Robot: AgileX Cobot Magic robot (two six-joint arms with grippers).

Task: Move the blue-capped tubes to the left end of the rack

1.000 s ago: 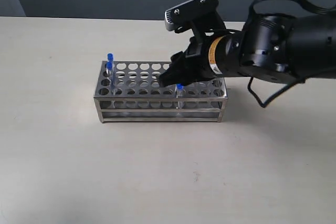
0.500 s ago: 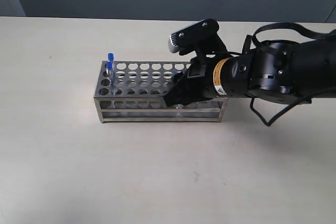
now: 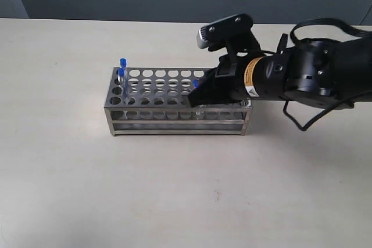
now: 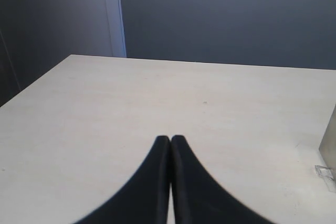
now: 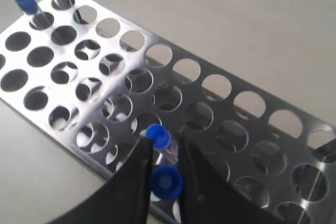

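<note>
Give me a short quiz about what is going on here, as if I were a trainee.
1. True or false: the left jaws are holding a tube.
2. How many blue-capped tubes stand at the left end of the rack?
3. The blue cap nearest the right wrist camera sits: A) between the right jaws; B) at the rack's left end; C) in the left jaws.

Key
1. False: the left jaws are pressed together with nothing between them.
2. Two.
3. A.
</note>
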